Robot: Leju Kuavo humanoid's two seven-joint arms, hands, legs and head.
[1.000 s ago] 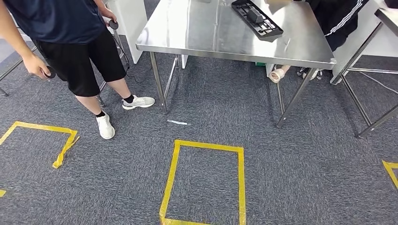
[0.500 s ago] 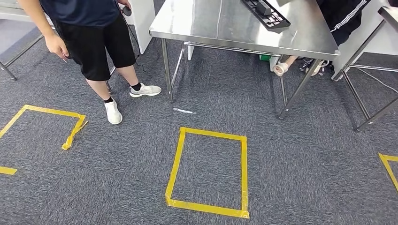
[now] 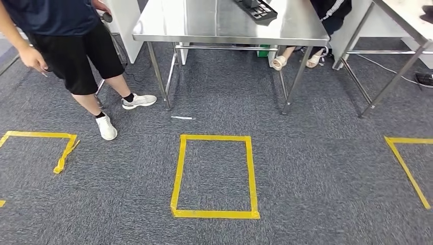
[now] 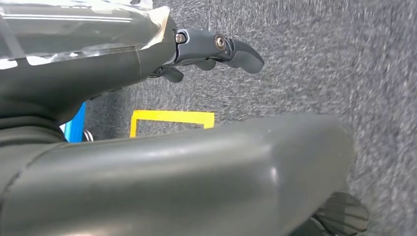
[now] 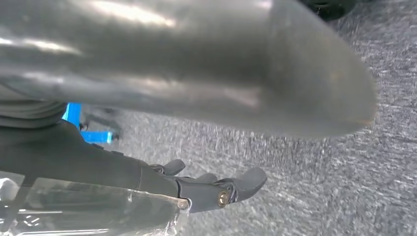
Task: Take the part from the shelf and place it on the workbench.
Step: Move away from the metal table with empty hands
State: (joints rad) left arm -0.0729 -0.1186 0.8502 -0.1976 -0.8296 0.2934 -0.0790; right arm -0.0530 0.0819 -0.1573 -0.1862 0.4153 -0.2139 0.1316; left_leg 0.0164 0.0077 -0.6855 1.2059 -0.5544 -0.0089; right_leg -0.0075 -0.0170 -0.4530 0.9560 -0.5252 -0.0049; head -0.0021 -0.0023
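head view: steel workbench (image 3: 214,23) straight ahead across grey carpet (image 3: 306,168), black part (image 3: 257,8) lying on its top near the far edge, partly cut off by the frame. 1 closed yellow tape rectangle (image 3: 214,176) on the floor in front of the bench, other tape outlines at the left (image 3: 38,138) and right (image 3: 408,163). small white strip (image 3: 182,118) on the carpet between the rectangle and the bench leg. person (image 3: 66,46) in dark shirt, black shorts and white shoes stands left of the bench; a 2nd person's sandalled feet (image 3: 293,58) show under the bench's far side. another steel table (image 3: 403,20) at the right.

left hand (image 4: 216,49): fingers stretched out over carpet, nothing in it (wrist view, rest is blocked by dark robot body). right hand (image 5: 216,189): same, fingers extended and apart, holding nothing.
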